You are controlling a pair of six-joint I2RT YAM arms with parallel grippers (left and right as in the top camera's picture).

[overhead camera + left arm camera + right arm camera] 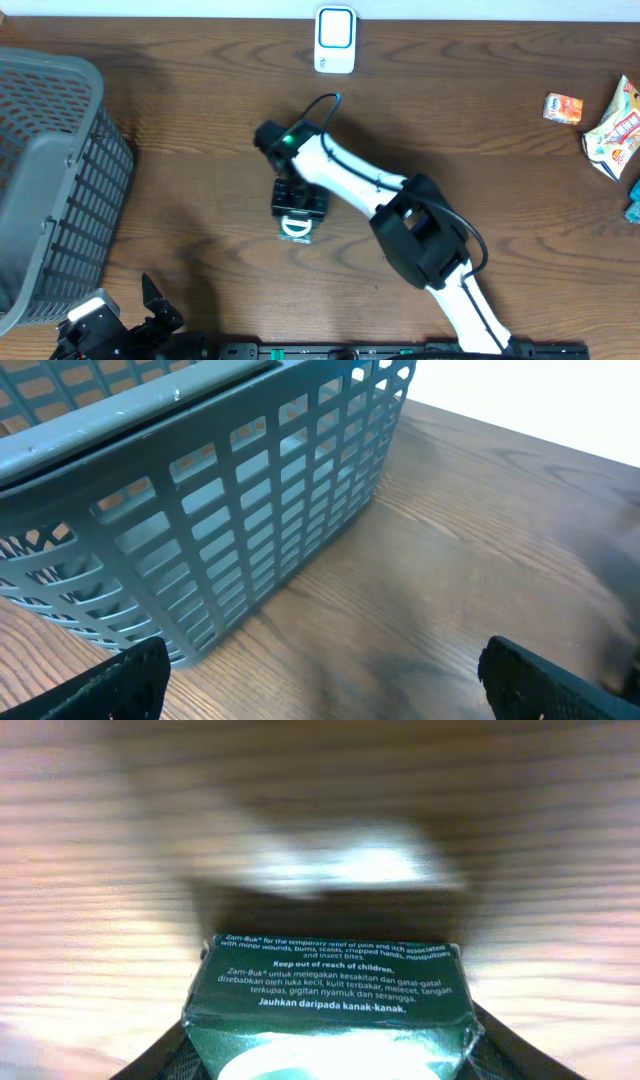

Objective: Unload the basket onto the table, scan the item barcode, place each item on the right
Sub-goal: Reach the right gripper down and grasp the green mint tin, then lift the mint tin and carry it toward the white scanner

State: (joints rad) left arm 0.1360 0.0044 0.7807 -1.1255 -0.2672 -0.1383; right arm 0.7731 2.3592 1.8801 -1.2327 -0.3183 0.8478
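The item is a small dark green Zam-Buk box [330, 990] with white print on its upper face. My right gripper [325, 1055] is shut on the box, one black finger [160, 1058] against each side. From overhead, the right gripper [298, 208] sits at the table's middle, and the box's pale end [296, 229] sticks out toward the front. A white scanner [335, 40] stands at the back edge, well apart from the box. The table behind the box is blurred in the right wrist view. My left gripper [158, 306] rests open at the front left with nothing between its fingers [120, 685].
A large grey slatted basket [50, 180] fills the left side, close to the left gripper [325, 685]; its wall [230, 510] rises just ahead. Snack packets [612, 125] and a small orange pack [563, 108] lie at the far right.
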